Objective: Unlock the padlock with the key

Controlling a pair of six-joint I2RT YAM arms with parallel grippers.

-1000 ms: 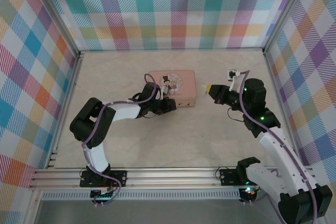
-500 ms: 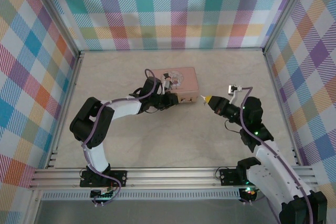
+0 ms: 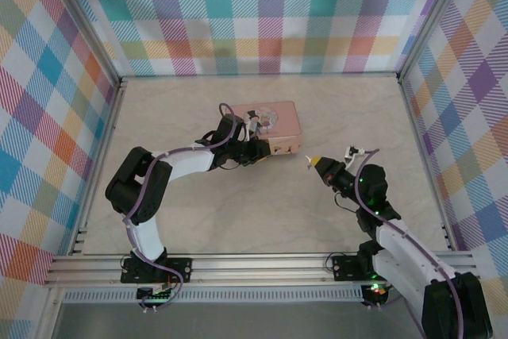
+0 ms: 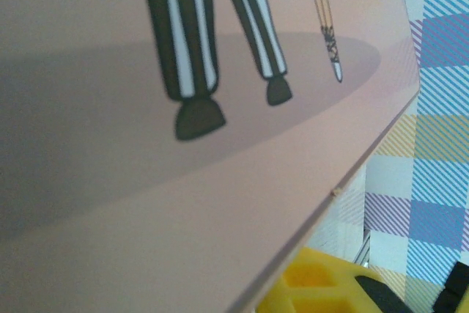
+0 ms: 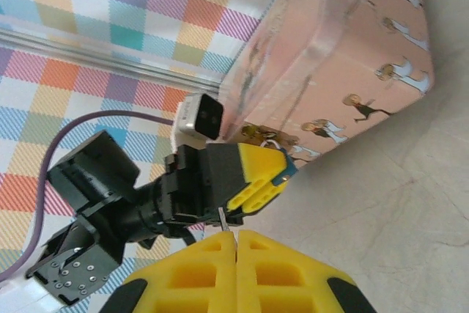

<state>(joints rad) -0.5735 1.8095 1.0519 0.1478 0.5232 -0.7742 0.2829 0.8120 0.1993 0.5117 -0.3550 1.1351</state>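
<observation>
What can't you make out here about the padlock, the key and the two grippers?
The padlock: right wrist view, a tiny glint beside the pink tin, partly behind the left gripper; keyhole unreadable.
The key: right wrist view, a thin sliver in the shut right gripper; teeth too small.
Left gripper's hold: left wrist view, the tin's lid hides whether it grips anything.

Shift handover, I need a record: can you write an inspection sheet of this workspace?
Surface: pale table, carrying the pink tin.
Job's things: padlock on the tin's side wall facing the arms; key pinched in the right gripper.
Clutter: nothing seen.
Grippers: left gripper at the padlock, grip unclear; right gripper shut.
Cables: purple cable looping behind the left gripper.
Surroundings: plaid walls, aluminium frame.
</observation>
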